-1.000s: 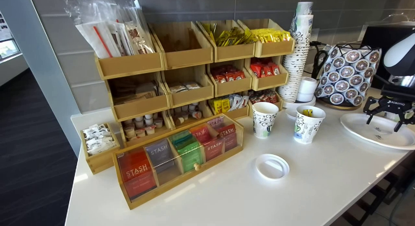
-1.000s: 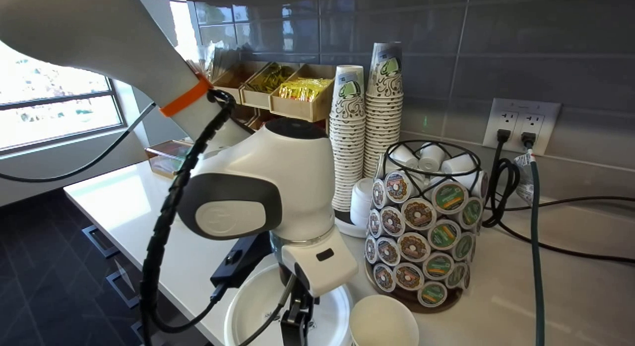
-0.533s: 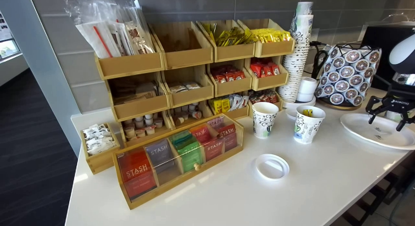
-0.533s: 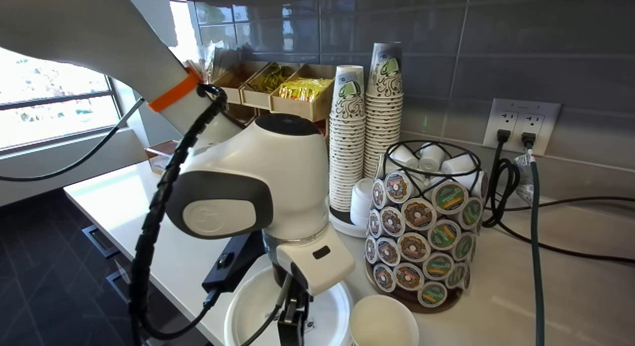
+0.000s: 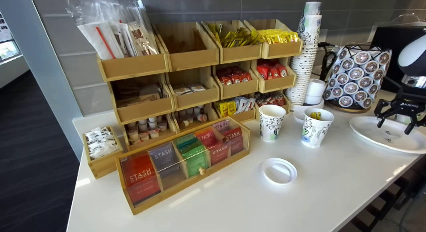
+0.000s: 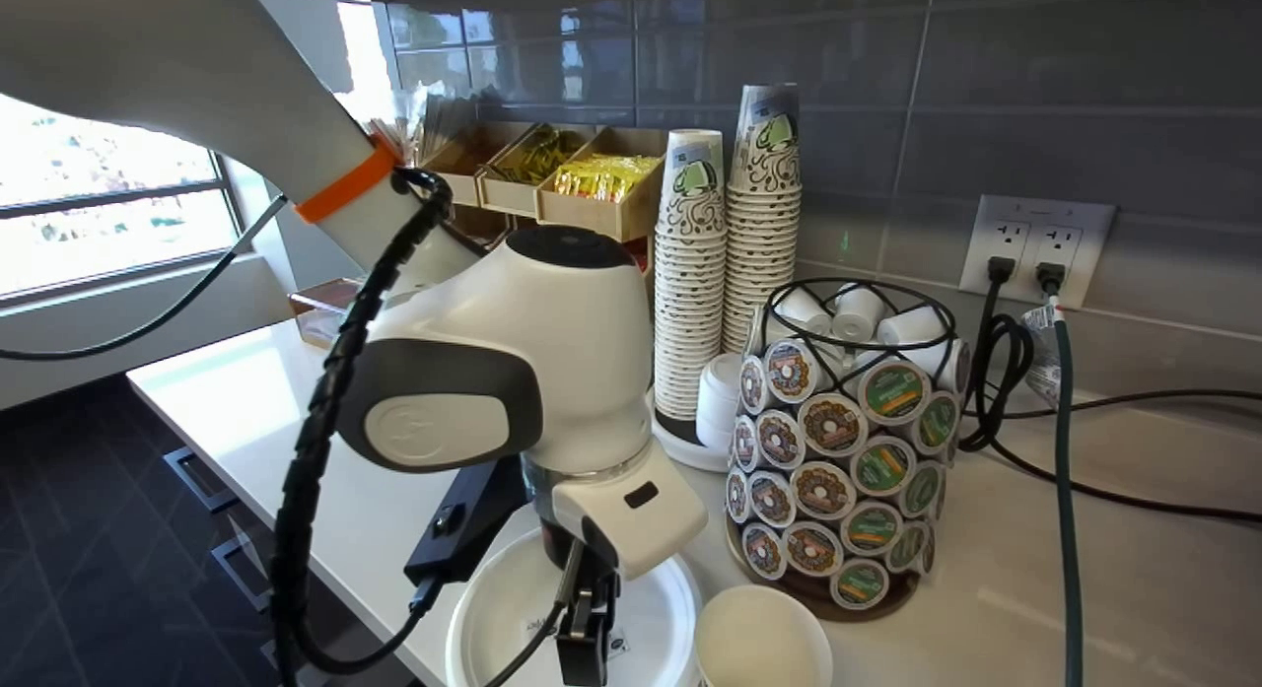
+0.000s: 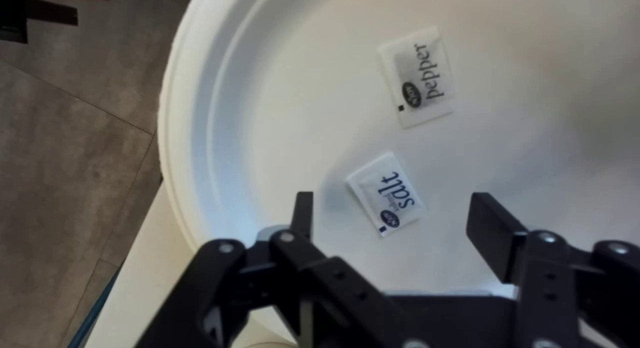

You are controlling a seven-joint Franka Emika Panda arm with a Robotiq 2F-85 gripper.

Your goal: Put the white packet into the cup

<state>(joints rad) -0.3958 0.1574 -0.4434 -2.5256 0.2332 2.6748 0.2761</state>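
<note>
Jaws hang apart above white plate [image 7: 182, 88], salt packet [image 7: 385, 194] showing between them in wrist view, pepper packet [image 7: 419, 77] farther ahead.

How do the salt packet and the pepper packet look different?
The salt packet has blue letters; the pepper packet has black ones. The salt packet looks white; the pepper packet looks grey in the middle. Both have oval logos and lie on the white plate.
</note>
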